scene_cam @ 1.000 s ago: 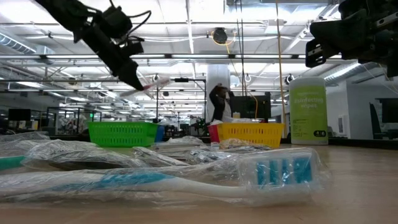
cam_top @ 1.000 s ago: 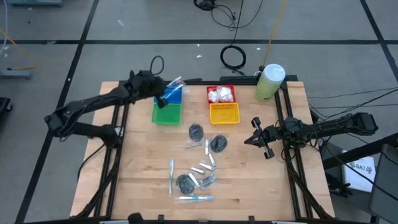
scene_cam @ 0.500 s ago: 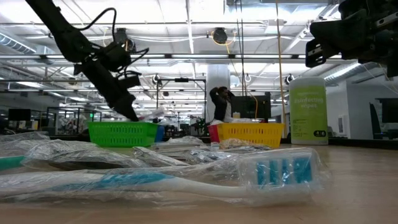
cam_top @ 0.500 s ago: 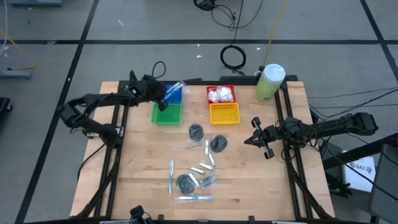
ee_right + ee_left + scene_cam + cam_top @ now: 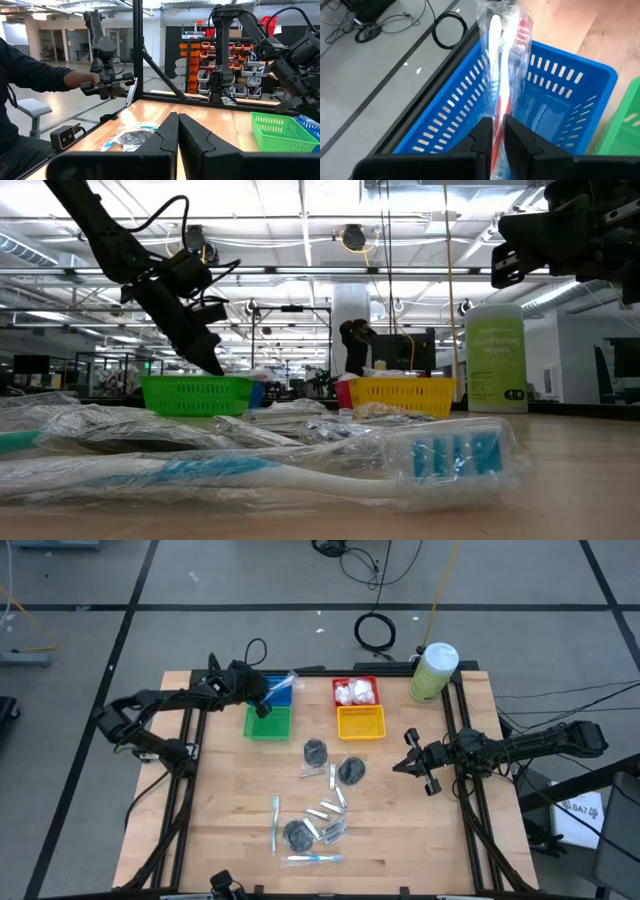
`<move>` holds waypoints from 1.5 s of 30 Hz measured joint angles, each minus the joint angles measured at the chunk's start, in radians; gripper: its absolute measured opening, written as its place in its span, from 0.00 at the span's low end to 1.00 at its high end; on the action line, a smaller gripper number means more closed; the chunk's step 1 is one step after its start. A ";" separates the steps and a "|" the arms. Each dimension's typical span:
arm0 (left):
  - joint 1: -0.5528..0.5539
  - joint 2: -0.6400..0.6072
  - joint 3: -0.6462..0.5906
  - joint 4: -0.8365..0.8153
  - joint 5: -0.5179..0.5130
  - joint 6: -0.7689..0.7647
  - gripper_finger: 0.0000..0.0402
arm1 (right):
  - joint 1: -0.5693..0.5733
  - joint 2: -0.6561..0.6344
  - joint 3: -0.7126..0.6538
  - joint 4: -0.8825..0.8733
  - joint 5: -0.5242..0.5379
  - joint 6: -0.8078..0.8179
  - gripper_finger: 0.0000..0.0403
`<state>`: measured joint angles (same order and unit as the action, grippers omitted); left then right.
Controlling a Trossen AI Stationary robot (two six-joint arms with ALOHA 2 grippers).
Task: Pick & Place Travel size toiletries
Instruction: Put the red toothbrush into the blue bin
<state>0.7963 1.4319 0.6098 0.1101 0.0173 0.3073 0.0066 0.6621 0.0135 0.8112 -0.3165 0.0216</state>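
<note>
holding two wrapped toothbrushes point(image 5: 502, 75) over the blue basket point(image 5: 555, 107), our left gripper point(image 5: 262, 700) has its fingers pinched narrow on the handle ends, with the brush heads poking out toward the far rim. from above, that basket point(image 5: 281, 691) sits at about 11 o'clock on the table point(image 5: 400, 830), right behind the green basket point(image 5: 268, 723), and the left gripper hangs over the seam between the two.

our right gripper point(image 5: 418, 762) waits at 3 o'clock, just inside the table edge. from the wrist camera its fingers look closed together with nothing in them.

the rest of the toiletries lie loose around the middle and toward 6 o'clock: dark discs point(image 5: 315, 750), small silver tubes point(image 5: 322, 812), another toothbrush point(image 5: 276, 821) in wrap, and one more brush point(image 5: 300, 465) right by the low camera. white packets point(image 5: 354, 692) already sit in the red basket point(image 5: 368, 681), the yellow basket point(image 5: 361, 721) is in front of it, and the green wipes canister point(image 5: 432, 672) stands at 1 o'clock.

what worries us: the brushes look long against the basket and they're held by one end, so if we let go this high they could bridge the rim, tip out the back toward the floor, or slide over into the green basket. the crinkly wrap might also cling to a finger on release and drag the things sideways.
</note>
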 joint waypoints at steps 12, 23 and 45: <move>-0.017 -0.025 0.001 0.010 -0.047 0.004 0.12 | 0.000 0.000 0.000 0.000 0.000 0.000 0.00; -0.067 -0.026 0.001 0.023 -0.174 0.003 0.33 | 0.000 0.000 0.000 0.000 0.000 0.000 0.00; -0.152 -0.226 0.002 -0.058 -0.296 -0.060 0.64 | 0.000 0.000 0.000 0.000 0.000 0.000 0.00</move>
<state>0.6443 1.2058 0.6113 0.0525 -0.2785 0.2477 0.0067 0.6624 0.0135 0.8112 -0.3165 0.0216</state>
